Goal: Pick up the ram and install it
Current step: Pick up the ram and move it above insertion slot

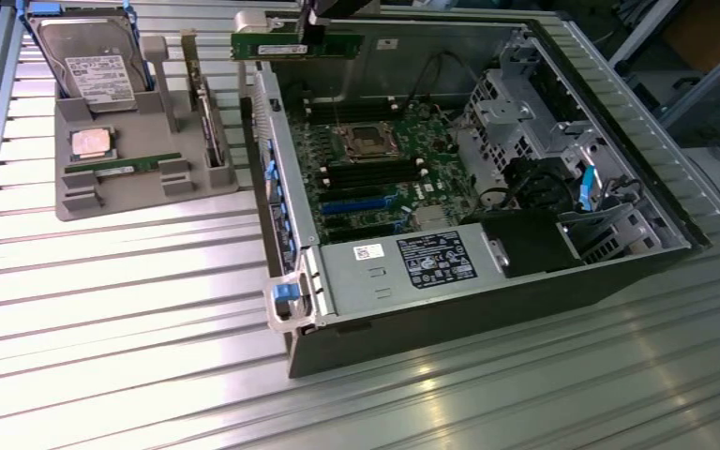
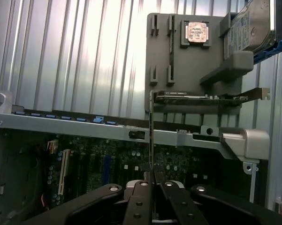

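Beside the computer case [image 1: 460,319], on the exterior view's left, stands the grey parts tray [image 1: 147,192]. It holds the hard drive [image 1: 91,61], the processor [image 1: 91,142], an upright expansion card [image 1: 210,117] and a second memory stick [image 1: 123,167] standing on its long edge in its holder. The ram [image 1: 297,45] for this task is out of the tray. It is clamped in the gripper [image 1: 314,39] and held clear of every surface, above the case's far rim at the corner nearest the tray. In the wrist view the gripper [image 2: 153,185] has its fingers closed on the ram [image 2: 152,131], which is seen edge-on as a thin vertical line crossing the case wall. Inside the case, the motherboard [image 1: 373,187] lies exposed, and its black memory slots [image 1: 367,175] appear unoccupied, next to the processor socket [image 1: 370,141]. Judged status: pick-up is complete. Installation is not done, as the ram is apart from the slots, neither aligned over them nor seated.
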